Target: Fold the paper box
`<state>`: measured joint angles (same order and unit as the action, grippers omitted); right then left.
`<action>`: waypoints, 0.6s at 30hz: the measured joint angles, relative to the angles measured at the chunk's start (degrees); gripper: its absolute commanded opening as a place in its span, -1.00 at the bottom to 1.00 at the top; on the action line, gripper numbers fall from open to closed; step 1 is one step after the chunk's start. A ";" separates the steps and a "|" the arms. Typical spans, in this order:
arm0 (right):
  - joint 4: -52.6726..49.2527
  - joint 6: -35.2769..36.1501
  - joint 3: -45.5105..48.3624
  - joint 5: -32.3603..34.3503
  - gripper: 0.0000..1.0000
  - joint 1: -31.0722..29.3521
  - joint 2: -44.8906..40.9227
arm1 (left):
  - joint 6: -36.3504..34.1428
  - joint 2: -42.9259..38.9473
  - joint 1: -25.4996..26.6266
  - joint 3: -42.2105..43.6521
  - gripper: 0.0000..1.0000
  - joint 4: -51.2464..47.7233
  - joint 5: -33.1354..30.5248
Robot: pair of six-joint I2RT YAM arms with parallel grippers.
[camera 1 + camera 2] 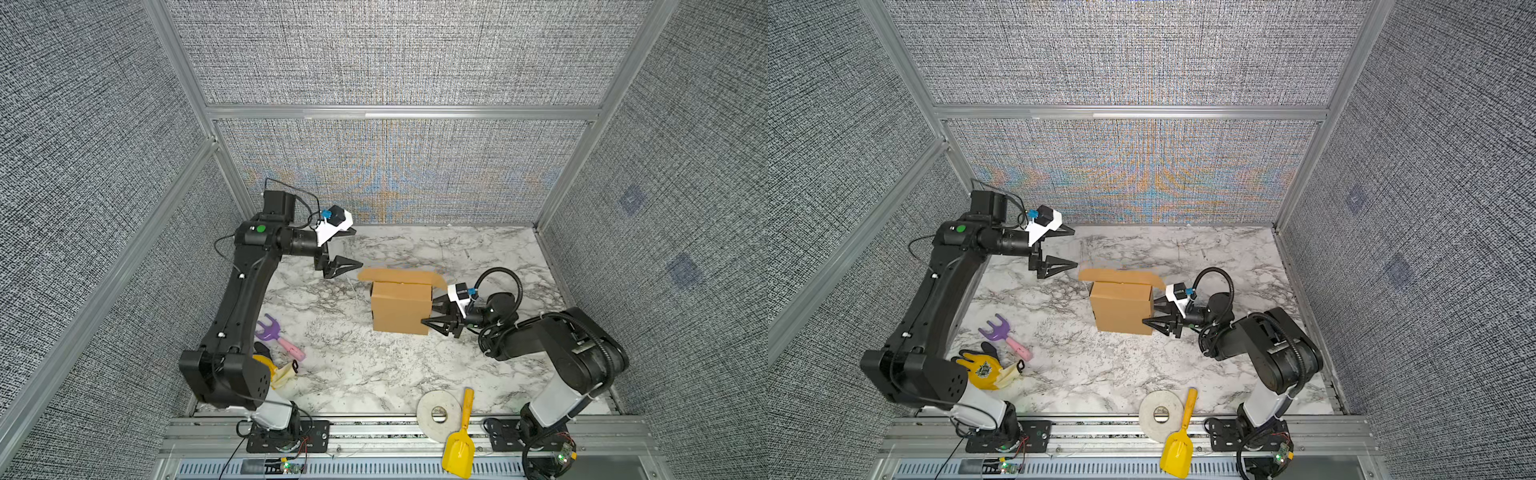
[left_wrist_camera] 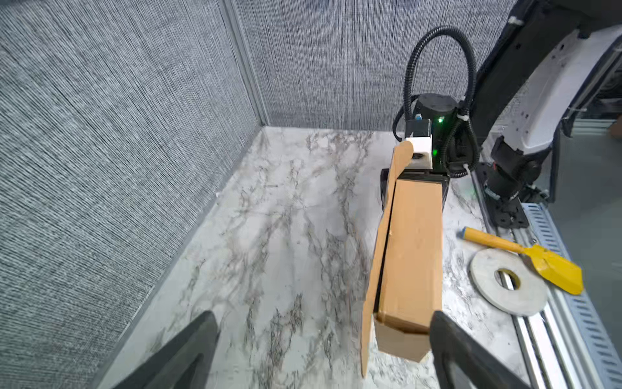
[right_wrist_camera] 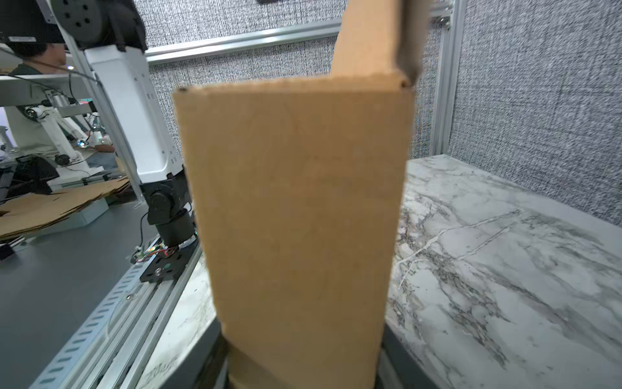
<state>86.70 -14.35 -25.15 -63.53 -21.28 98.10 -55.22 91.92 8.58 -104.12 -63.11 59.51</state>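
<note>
Here, on marble tabletop (image 1: 374,374) within grey walls (image 1: 395,54), right gripper (image 1: 429,311) clamps paper box (image 1: 401,307); left gripper (image 1: 358,246) gapes.

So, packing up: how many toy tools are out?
2: purple rake beside the left arm; yellow shovel at the front edge by the tape roll. An arm may hide more.

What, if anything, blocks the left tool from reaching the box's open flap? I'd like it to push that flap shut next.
Nothing visible does. The open left tool hangs clear of the open flap of the paper box, with only bare marble table showing between them. The right tool grips the box's opposite end.
</note>
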 measured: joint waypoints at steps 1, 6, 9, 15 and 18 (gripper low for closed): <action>-0.09 0.87 0.00 -0.11 -0.31 -0.13 0.72 | -1.05 0.87 1.40 -2.16 0.98 -3.30 -1.44; 0.11 5.49 -0.02 0.09 -0.31 -0.37 4.35 | -3.28 0.74 9.33 -1.70 0.99 -10.80 -7.37; -0.11 7.98 -0.57 0.33 -0.31 -0.76 7.34 | -3.19 1.25 12.22 0.37 0.99 -10.86 -10.73; 0.07 11.63 -2.27 0.33 -0.31 -1.73 10.84 | -2.71 3.13 16.37 3.63 0.98 -7.96 -16.09; 0.04 12.81 -2.95 0.31 -0.31 -2.23 12.15 | -2.58 4.33 18.01 4.63 0.99 -5.77 -18.12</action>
<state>86.74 -1.54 -28.10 -63.22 -23.51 110.26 -57.80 96.25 26.59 -99.48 -68.88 41.39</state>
